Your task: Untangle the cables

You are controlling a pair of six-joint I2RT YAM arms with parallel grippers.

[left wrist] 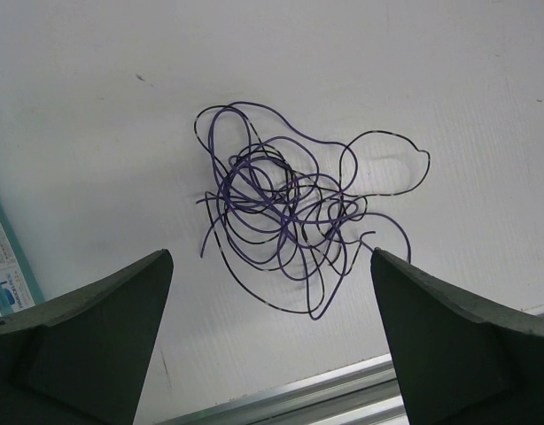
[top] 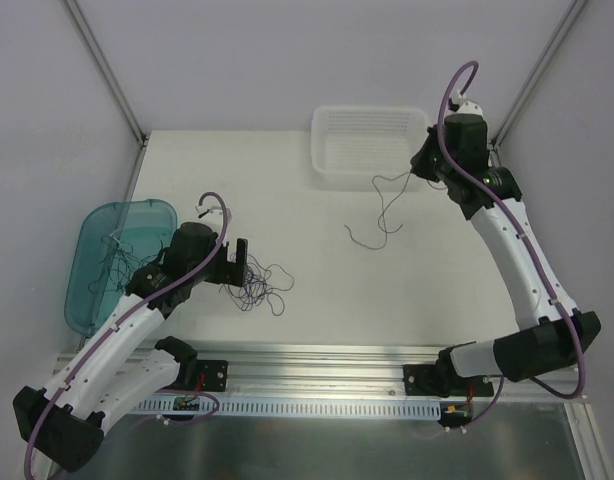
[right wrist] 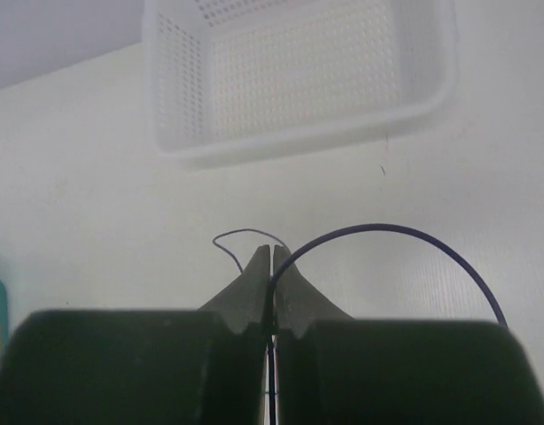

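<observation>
L fingers (left wrist: 104,328) spread wide, by cable clump (left wrist: 276,208) on surface (left wrist: 95,115) | R fingers (right wrist: 259,285) pressed together, pinching single strand (right wrist: 387,228), nr basket (right wrist: 299,142) | tray (top: 137,215) far L

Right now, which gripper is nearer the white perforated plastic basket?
Right. The right gripper sits just in front of the white perforated basket, shut on a thin purple wire; the left gripper hangs open over the tangled purple-and-black wire clump, far from it.
</observation>
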